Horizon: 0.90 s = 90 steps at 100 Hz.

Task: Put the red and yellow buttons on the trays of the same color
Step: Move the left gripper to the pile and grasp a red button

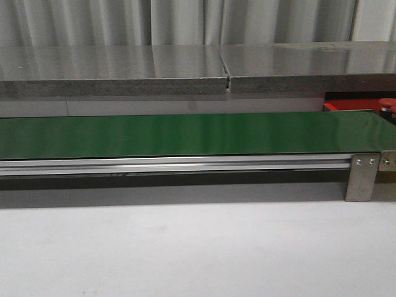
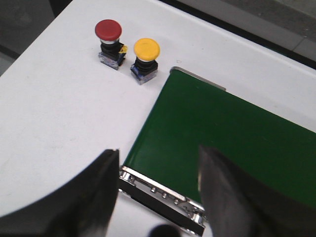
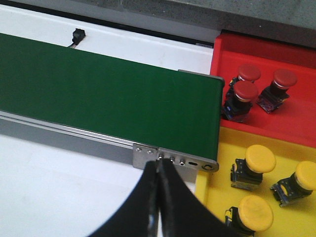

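A long green belt [image 1: 185,133] crosses a white table [image 1: 185,247], grey curtains behind it. Off one belt end, a red button [image 2: 108,30] and a yellow button [image 2: 146,49] stand on the table; off the other, the red tray [image 3: 296,123] and the yellow tray [image 3: 217,197] hold three buttons each. The left gripper [image 2: 158,190] gapes; the right gripper [image 3: 158,197] is pinched together, empty. No writing is readable.

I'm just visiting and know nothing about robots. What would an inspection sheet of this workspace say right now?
Surface: white table; green belt bare.
Job's things: red button and yellow button stand on the table beside the belt's end; red tray holds three red buttons; yellow tray holds three yellow.
Clutter: nothing seen.
Grippers: left tool open, empty; right tool shut, empty.
Cables: small black plug behind the belt.
Surroundings: grey ledge, curtain.
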Tool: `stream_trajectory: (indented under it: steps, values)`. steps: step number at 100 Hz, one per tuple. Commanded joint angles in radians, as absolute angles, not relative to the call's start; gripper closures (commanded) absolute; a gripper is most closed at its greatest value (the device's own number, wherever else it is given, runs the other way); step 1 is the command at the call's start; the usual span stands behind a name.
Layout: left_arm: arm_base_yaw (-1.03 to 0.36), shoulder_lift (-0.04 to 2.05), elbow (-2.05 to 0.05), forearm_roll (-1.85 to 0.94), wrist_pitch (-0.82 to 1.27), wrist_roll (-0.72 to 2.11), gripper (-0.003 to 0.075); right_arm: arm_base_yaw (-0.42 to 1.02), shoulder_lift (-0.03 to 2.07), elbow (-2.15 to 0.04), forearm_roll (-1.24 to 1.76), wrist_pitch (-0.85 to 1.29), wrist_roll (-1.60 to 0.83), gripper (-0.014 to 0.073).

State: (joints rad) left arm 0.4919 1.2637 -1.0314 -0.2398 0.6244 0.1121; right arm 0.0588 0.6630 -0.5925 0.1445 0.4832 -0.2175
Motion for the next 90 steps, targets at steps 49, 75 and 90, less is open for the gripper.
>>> stream_trajectory:
  steps: [49,75,90]
  values:
    - [0.580,1.798,-1.558,-0.262,0.786,-0.073,0.0238,0.057,0.658,-0.619,0.142,0.420,-0.227,0.0660]
    - [0.580,2.014,-1.835,-0.262,0.877,-0.192,0.0239,0.057,0.658,-0.619,0.142,0.420,-0.227,0.0660]
    - [0.580,2.095,-1.951,-0.264,0.889,-0.240,0.0239,0.057,0.658,-0.619,0.142,0.420,-0.227,0.0660]
